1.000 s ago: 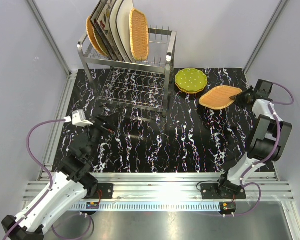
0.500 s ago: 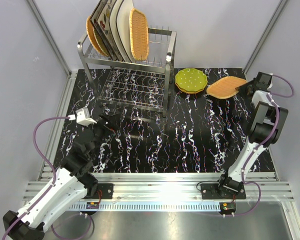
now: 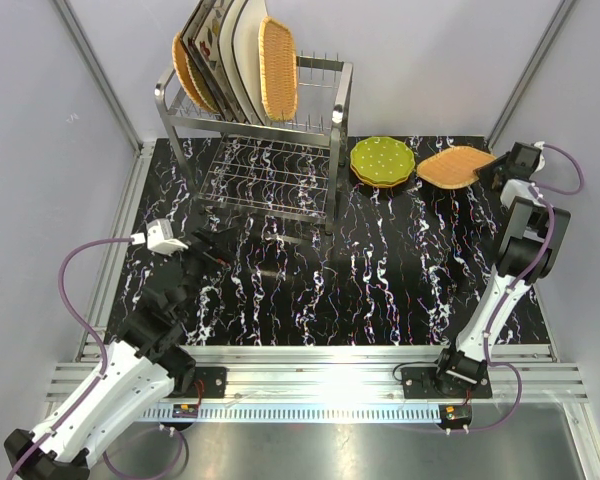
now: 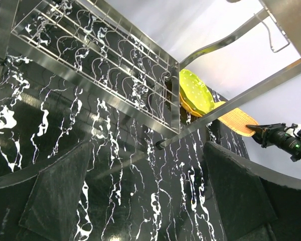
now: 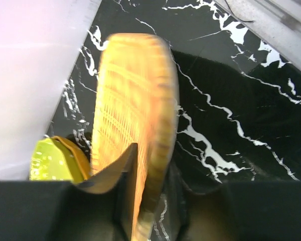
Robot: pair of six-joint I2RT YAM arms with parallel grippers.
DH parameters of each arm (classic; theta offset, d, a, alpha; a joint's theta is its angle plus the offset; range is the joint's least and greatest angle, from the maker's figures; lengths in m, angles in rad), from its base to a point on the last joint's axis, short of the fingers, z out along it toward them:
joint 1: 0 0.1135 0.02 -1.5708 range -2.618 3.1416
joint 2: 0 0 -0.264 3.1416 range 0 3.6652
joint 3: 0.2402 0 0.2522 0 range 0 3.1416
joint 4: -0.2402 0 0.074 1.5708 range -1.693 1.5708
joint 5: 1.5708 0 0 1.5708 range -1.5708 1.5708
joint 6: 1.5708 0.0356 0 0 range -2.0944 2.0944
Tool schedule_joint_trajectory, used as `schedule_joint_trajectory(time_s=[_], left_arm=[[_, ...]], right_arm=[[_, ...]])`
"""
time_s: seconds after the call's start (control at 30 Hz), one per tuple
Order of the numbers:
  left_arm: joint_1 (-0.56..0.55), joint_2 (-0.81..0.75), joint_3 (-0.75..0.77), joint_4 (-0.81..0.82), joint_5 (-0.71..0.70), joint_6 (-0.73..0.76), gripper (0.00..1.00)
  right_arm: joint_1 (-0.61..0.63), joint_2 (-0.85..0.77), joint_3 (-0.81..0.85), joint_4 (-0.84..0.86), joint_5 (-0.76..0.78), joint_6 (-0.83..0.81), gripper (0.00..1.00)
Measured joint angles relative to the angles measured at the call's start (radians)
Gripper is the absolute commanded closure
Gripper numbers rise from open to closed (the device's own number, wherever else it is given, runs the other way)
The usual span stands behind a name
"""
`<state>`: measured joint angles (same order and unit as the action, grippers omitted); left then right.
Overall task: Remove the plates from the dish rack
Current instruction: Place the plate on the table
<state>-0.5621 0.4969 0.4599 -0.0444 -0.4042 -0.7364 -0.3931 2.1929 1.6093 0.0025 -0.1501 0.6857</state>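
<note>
The dish rack [image 3: 242, 125] stands at the back left and holds upright plates: a wicker one [image 3: 277, 68], cream square ones [image 3: 242, 50] and another wicker one [image 3: 185, 70]. To its right, green dotted plates [image 3: 382, 160] lie stacked on the table. Another wicker plate [image 3: 453, 166] lies next to them, its right rim between the fingers of my right gripper [image 3: 485, 172]. In the right wrist view this plate [image 5: 130, 100] looks blurred, and my right gripper [image 5: 153, 196] stands slightly open, with a gap at the rim. My left gripper [image 4: 145, 196] hangs open and empty before the rack's lower shelf [image 4: 105, 60].
Black marbled table top [image 3: 380, 290] with grey walls close behind and at both sides. The green stack [image 5: 52, 160] lies just left of the wicker plate. The rack's front leg [image 4: 200, 123] crosses the left wrist view.
The right arm has carried the wicker plate toward the far edge and down beside the green stack, and its jaws have loosened. The left arm has barely shifted.
</note>
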Motion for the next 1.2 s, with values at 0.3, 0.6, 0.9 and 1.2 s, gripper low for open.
schedule_joint_trajectory(time_s=[0.3,0.6,0.9,1.2], left_arm=[[0.000,-0.006,0.000,-0.016,0.000,-0.006,0.01],[0.000,-0.045,0.000,-0.016,-0.007,-0.009,0.01],[0.000,-0.036,0.048,-0.111,-0.043,0.009,0.01],[0.002,0.064,0.311,-0.227,-0.083,0.103,0.01]], right_arm=[[0.000,0.000,-0.053,0.019,-0.001,-0.051,0.35],[0.000,0.000,-0.108,0.028,-0.001,-0.100,0.10],[-0.001,-0.068,-0.182,0.019,-0.010,-0.201,0.00],[-0.001,-0.233,-0.240,-0.123,-0.089,-0.399,0.00]])
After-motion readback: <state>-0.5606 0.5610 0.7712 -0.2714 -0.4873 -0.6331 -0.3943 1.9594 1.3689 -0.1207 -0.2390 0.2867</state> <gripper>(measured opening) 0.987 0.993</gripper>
